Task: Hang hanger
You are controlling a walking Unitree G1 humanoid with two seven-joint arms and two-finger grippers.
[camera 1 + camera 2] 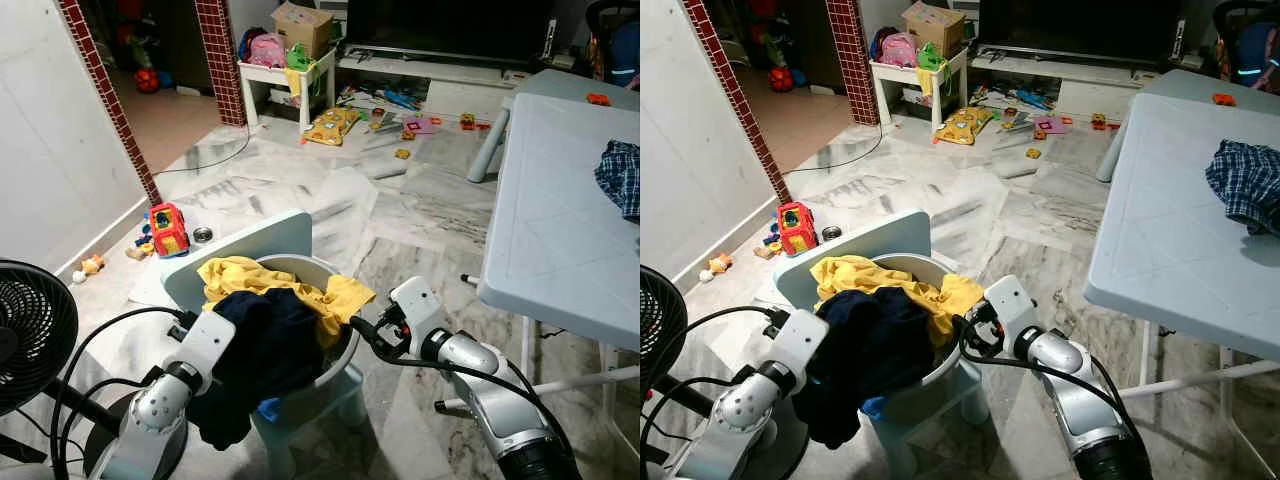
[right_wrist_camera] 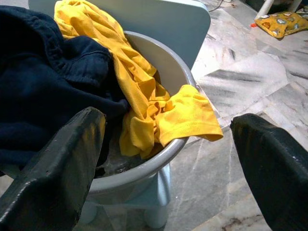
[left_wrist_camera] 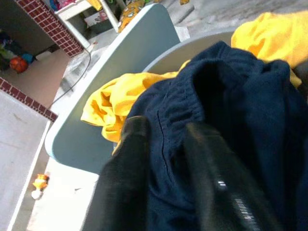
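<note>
A grey basin [image 2: 179, 72] stands on a small pale-blue chair [image 1: 240, 248] right in front of me. A yellow garment [image 1: 250, 276] lies in it, one corner draped over the right rim. A dark navy garment [image 1: 272, 340] is heaped on top and hangs down over the near left side. My left gripper [image 3: 163, 132] is pressed into the navy cloth, its two black fingers close together with a fold between them. My right gripper [image 2: 166, 120] hovers open just outside the right rim, beside the yellow corner, with nothing between its fingers.
A black fan [image 1: 30, 340] stands at my near left, with cables trailing on the floor. A white folding table [image 1: 560, 240] on the right carries a plaid cloth [image 1: 622, 175]. A red toy [image 1: 168, 228] and scattered toys lie on the marble floor beyond.
</note>
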